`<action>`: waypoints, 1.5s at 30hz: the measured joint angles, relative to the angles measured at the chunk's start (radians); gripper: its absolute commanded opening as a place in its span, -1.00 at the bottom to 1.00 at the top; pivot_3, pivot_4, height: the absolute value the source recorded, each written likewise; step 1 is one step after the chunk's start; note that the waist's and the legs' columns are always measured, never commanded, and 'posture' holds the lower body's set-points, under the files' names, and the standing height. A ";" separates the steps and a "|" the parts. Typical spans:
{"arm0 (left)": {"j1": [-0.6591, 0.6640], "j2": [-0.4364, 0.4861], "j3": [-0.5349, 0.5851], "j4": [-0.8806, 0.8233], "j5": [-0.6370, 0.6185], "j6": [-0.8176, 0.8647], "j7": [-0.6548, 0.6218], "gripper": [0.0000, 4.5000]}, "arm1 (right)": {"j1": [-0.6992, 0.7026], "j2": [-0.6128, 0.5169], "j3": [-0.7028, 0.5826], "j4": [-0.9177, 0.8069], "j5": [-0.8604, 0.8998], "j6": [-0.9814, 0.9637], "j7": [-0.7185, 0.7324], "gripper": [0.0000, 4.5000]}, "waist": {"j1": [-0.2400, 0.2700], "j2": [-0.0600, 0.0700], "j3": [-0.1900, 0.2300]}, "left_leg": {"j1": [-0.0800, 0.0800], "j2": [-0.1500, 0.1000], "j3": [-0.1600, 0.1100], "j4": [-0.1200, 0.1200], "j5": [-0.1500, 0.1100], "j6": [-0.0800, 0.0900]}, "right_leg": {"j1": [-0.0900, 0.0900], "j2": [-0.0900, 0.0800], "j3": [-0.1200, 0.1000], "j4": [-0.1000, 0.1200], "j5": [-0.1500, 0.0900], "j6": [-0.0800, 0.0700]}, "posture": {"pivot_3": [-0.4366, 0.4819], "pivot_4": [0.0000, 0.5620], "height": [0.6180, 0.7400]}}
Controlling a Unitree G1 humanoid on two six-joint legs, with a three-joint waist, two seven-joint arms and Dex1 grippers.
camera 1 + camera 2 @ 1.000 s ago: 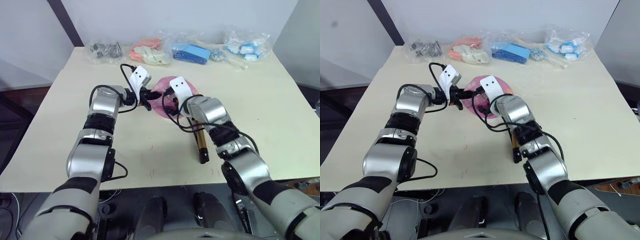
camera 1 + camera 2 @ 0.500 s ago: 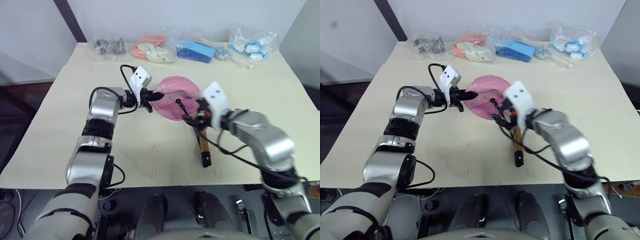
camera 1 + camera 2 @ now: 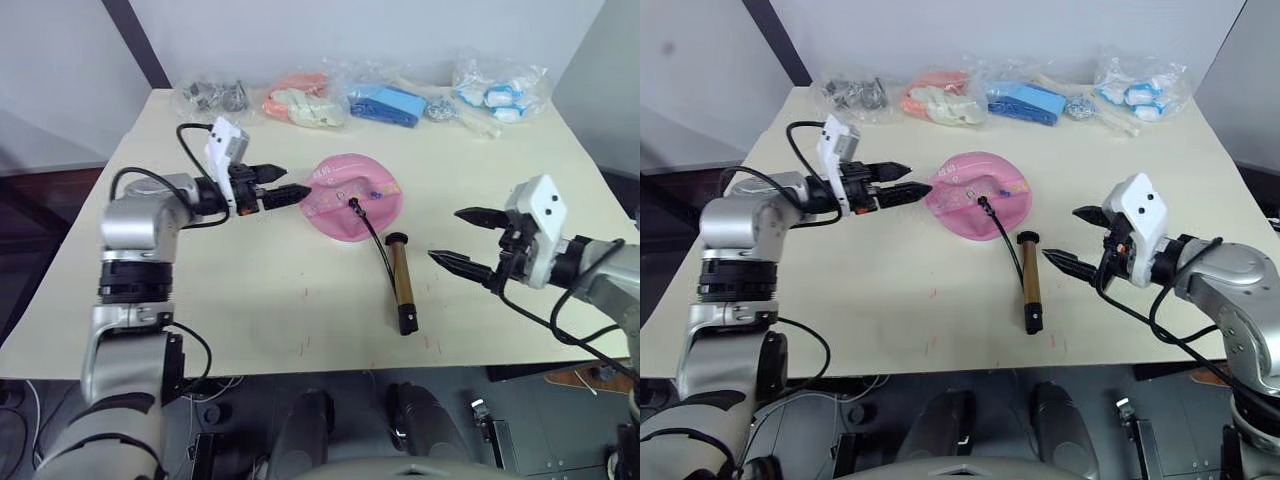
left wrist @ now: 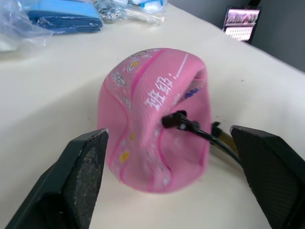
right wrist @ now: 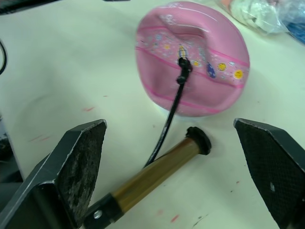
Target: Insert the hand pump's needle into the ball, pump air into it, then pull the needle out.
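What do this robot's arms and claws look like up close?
Both arms are rounded silver-grey metal shells joined by black bands, with thin black cables looping loosely alongside. Each wrist carries a small white box. The left gripper and right gripper each end in two black pointed fingers with rough, grainy inner pads.

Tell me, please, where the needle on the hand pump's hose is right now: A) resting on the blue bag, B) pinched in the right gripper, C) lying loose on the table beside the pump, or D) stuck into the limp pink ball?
D: the needle's black fitting sits in the dented pink ball, hose trailing to the hand pump lying flat; both grippers are open and apart from it.
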 measured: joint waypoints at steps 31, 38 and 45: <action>0.039 -0.529 -0.125 -0.315 -0.475 0.736 0.848 0.98 | 0.371 -0.293 -0.432 -0.110 0.337 -0.055 0.076 1.00 | 0.034 -0.002 0.002 | 0.006 -0.001 -0.003 0.008 0.000 0.000 | 0.012 0.000 -0.004 0.000 -0.002 0.005 | -0.05 -0.47 1.00; -0.032 -0.642 -0.095 -0.204 -0.378 0.728 0.927 0.98 | 0.408 -0.292 -0.434 -0.134 0.354 -0.063 0.017 1.00 | 0.035 -0.003 0.002 | 0.006 -0.001 -0.003 0.008 0.000 0.000 | 0.012 -0.001 -0.003 -0.001 -0.002 0.005 | -0.05 -0.47 1.00; -0.068 -0.687 -0.093 -0.123 -0.282 0.691 0.953 0.98 | 0.420 -0.292 -0.434 -0.145 0.362 -0.075 -0.016 1.00 | 0.035 -0.003 0.002 | 0.006 -0.001 -0.003 0.008 0.000 0.000 | 0.012 -0.001 -0.003 -0.001 -0.001 0.004 | -0.05 -0.47 1.00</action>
